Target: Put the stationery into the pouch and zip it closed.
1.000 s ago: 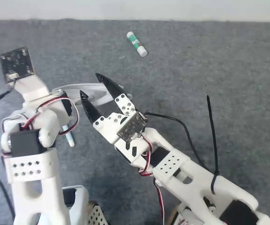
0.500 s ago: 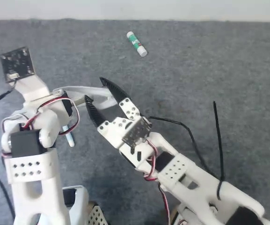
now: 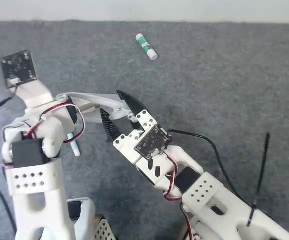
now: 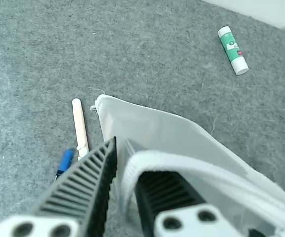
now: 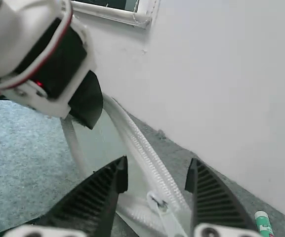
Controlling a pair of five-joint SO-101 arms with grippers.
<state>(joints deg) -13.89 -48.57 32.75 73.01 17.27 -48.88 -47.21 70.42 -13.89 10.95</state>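
Note:
The translucent white pouch [image 3: 96, 101] hangs off the grey carpet, and my left gripper [image 4: 120, 144] is shut on its zipper edge [image 4: 182, 168]. My right gripper [image 3: 110, 102] is open, its black fingers [image 5: 105, 190] on either side of the pouch's end. The metal zipper pull [image 5: 157, 201] lies between them, untouched. In the right wrist view my left gripper [image 5: 85, 101] pinches the pouch's rim. A white pen with a blue cap [image 4: 78, 132] lies on the carpet beside the pouch and pokes out under the left arm [image 3: 73, 146]. A green-and-white glue stick [image 3: 147, 47] [image 4: 232, 43] lies far back.
Grey carpet [image 3: 224, 80] covers the table, with open room to the right and behind. A white wall [image 3: 144, 10] borders the far edge. Black cables [image 3: 209, 150] trail from the right arm. The left arm's white body [image 3: 31, 165] stands at the near left.
My right gripper has slid to the right and toward the near side along the pouch, still open. The left arm has stayed put, but the free end of the pouch it holds has shifted toward the near side.

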